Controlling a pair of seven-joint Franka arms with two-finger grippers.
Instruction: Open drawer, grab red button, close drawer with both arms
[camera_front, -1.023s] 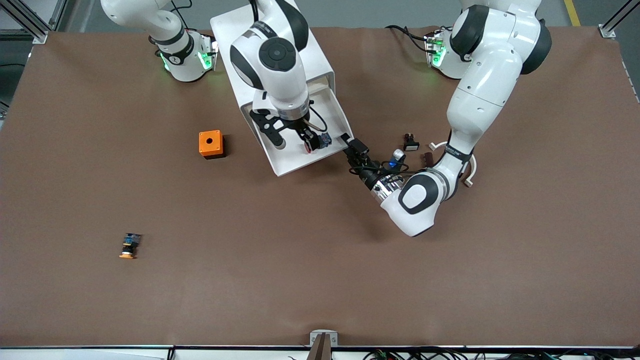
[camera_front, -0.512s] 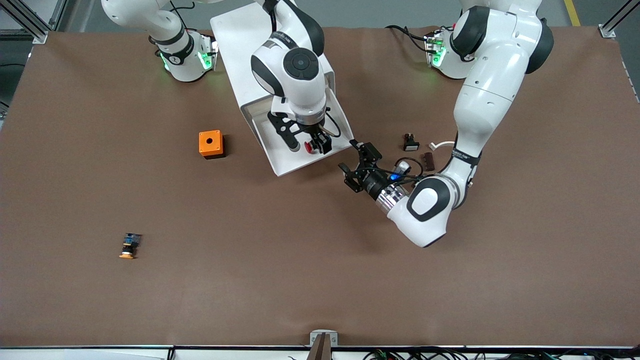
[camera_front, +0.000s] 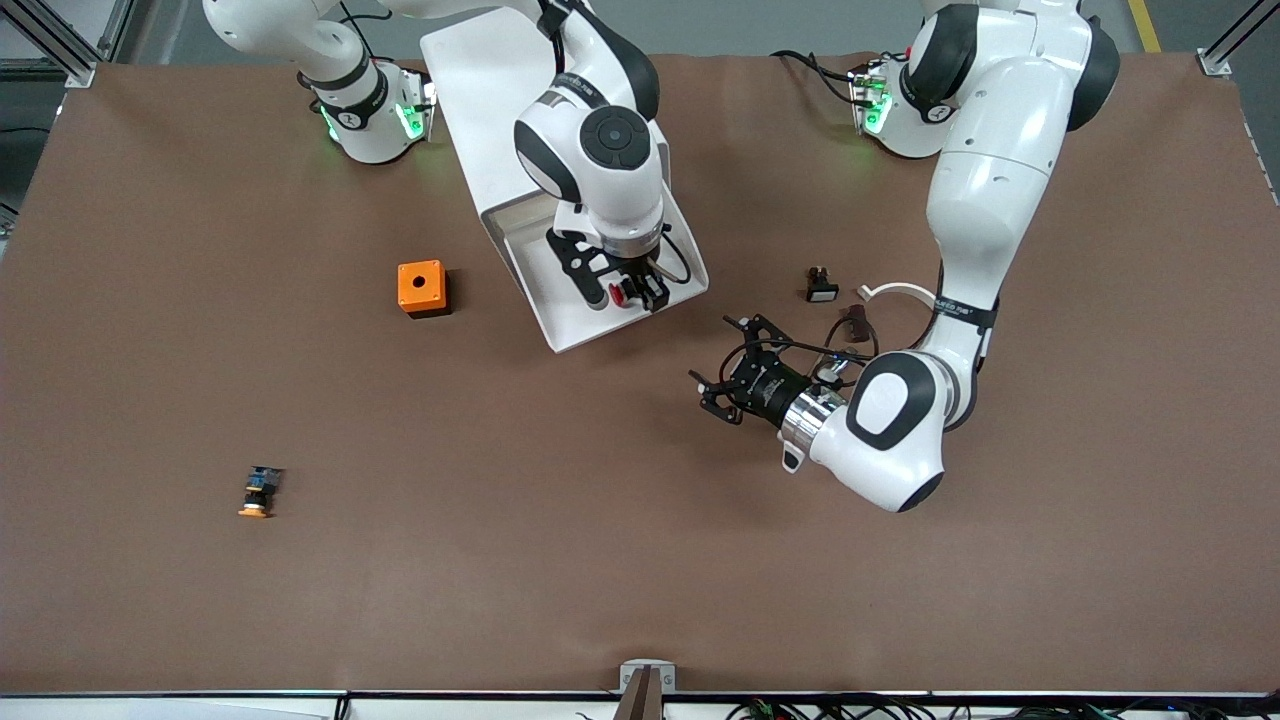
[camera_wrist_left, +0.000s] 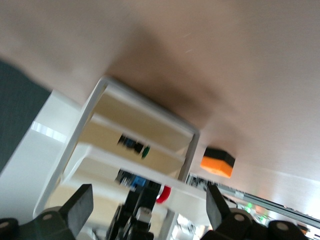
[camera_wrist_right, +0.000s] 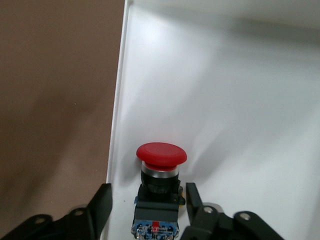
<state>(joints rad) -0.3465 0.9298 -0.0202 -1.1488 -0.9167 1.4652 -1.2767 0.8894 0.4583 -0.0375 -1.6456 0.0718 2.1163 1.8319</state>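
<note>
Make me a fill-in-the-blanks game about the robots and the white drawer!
1. The button between the right tool's fingers has a ___ mushroom head.
2. That button lies inside the pulled-out ___ of the white cabinet.
3. The left tool hangs over the bare brown table with its fingers spread ___.
4. The cube with a round hole on top is ___.

Missing words: red; drawer; open; orange

Bright overhead light, blurred left wrist view.
</note>
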